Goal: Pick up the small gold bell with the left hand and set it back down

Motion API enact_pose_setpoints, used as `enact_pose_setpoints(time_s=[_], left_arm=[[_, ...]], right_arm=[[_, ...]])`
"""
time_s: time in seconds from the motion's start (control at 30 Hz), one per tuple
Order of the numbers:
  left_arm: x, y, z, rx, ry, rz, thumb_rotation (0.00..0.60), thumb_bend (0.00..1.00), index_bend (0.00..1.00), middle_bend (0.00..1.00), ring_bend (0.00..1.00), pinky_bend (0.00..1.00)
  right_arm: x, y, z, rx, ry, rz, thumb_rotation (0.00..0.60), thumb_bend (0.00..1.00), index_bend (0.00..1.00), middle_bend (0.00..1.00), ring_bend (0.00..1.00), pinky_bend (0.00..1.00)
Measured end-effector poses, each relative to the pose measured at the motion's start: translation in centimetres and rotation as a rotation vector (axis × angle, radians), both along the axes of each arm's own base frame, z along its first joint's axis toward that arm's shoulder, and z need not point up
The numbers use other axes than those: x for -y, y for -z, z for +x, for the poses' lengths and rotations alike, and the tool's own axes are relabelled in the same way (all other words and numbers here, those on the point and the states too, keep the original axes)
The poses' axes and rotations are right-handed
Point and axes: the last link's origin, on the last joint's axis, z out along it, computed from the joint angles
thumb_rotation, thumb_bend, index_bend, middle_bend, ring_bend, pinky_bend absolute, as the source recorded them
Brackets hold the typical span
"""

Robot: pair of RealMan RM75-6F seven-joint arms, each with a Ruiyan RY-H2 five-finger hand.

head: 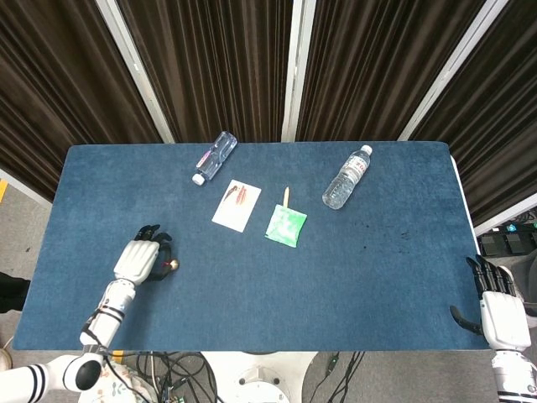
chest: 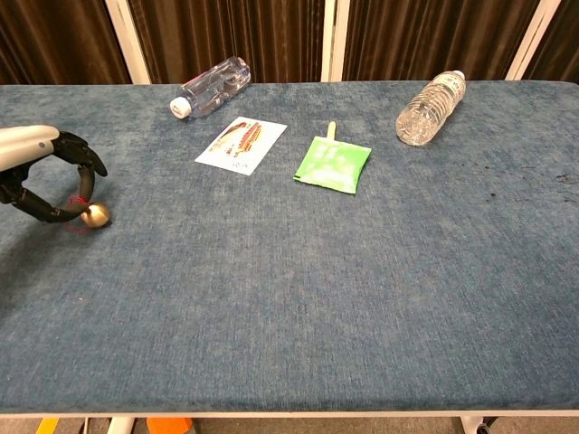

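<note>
Your left hand (chest: 41,176) pinches the bell (chest: 95,215) low at the table (chest: 298,280); right hand (head: 502,309) (at the edge) hangs spread, empty.

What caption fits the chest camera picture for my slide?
Left hand holds the small gold bell low at the blue table, bottles and packets behind.
</note>
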Motion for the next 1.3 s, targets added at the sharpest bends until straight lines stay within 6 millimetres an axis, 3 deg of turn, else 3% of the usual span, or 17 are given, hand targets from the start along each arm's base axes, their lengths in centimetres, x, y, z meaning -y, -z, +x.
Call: enact_pose_setpoints(time_s=[0.23,0.4,0.63,0.8,0.9,0.97,1.17,1.3], left_arm=[[-0.1,0.2,0.1,-0.004,0.002,0.01,0.6,0.44,0.65,0.22,0.04,0.01],[0.0,0.1,0.1,0.002,0.021,0.013,0.6,0.39,0.55,0.19,0.03,0.01],[0.0,0.1,-0.3,-0.012,0.018,-0.003,0.6,0.37,0.48,0.19,0.03,0.01],[0.1,-0.1,-0.2,-0.011,0.025,0.001,0.6,0.37,0.36,0.18,0.02,0.01],[0.3,-0.8,0.1,-0.003,0.033,0.017,0.6,0.36,0.21,0.16,0.01,0.01],[0.5,-1.7,0.3,0.008,0.04,0.042,0.6,0.34,0.17,0.15,0.01,0.01],[2.0,-5.1,-0.6,0.031,0.054,0.2,0.6,0.27,0.14,0.13,0.01,0.01],[4.3,-7.4,-3.1,0.005,0.039,0.333,0.6,0.23,0.14,0.13,0.01,0.01]], right_arm=[[0.0,0.0,0.0,0.0,-0.001,-0.002,0.6,0.17,0.0,0.0,0.0,0.0],[0.0,0.0,0.0,0.002,0.0,-0.003,0.6,0.17,0.0,0.0,0.0,0.0],[0.0,0.0,-0.1,0.002,0.001,-0.004,0.6,0.17,0.0,0.0,0.0,0.0],[0.0,-0.1,-0.1,0.001,0.0,-0.008,0.6,0.17,0.0,0.0,0.0,0.0],[0.0,-0.1,-0.1,0.002,0.001,-0.01,0.6,0.17,0.0,0.0,0.0,0.0],[-0.1,-0.2,-0.1,0.003,0.002,-0.013,0.6,0.17,0.0,0.0,0.0,0.0],[-0.1,-0.2,-0.1,0.01,0.002,-0.016,0.6,0.17,0.0,0.0,0.0,0.0],[-0.2,0.2,0.0,0.01,-0.003,-0.007,0.6,0.17,0.0,0.0,0.0,0.0]])
